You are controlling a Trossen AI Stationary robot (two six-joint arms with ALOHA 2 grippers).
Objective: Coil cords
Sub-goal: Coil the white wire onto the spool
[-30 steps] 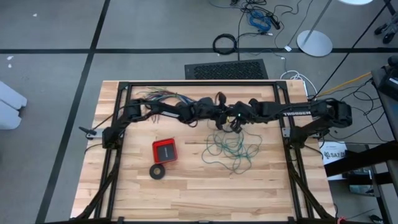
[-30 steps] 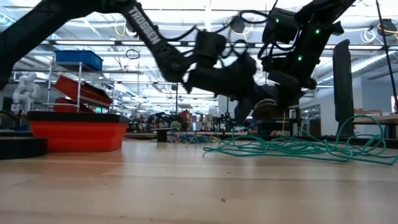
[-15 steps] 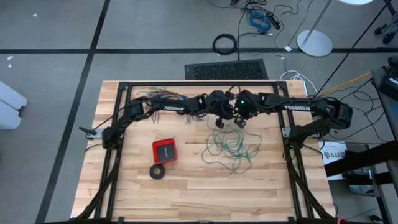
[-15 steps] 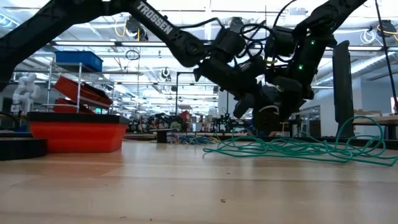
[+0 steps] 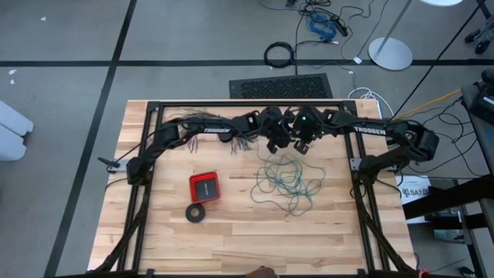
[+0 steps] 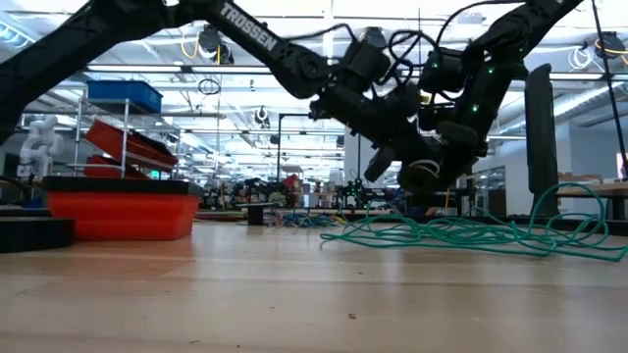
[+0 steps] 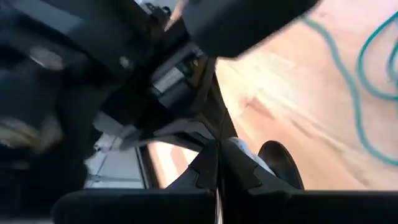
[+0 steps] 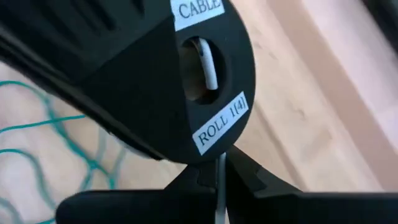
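Teal wire (image 5: 286, 182) — light, limp (snag-prone) — sprawls on the desk (image 5: 154, 232); both jaws pinch a thin white cord (image 8: 221, 186). Best lifted by an outer loop.

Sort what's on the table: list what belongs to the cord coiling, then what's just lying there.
Belongs to the job:
- teal-green wire, a loose tangle right of centre
- left gripper and right gripper, both shut, meeting above the table's far side

Just lying about:
- red box
- black ring in front of it
- many-coloured wires at the far edge
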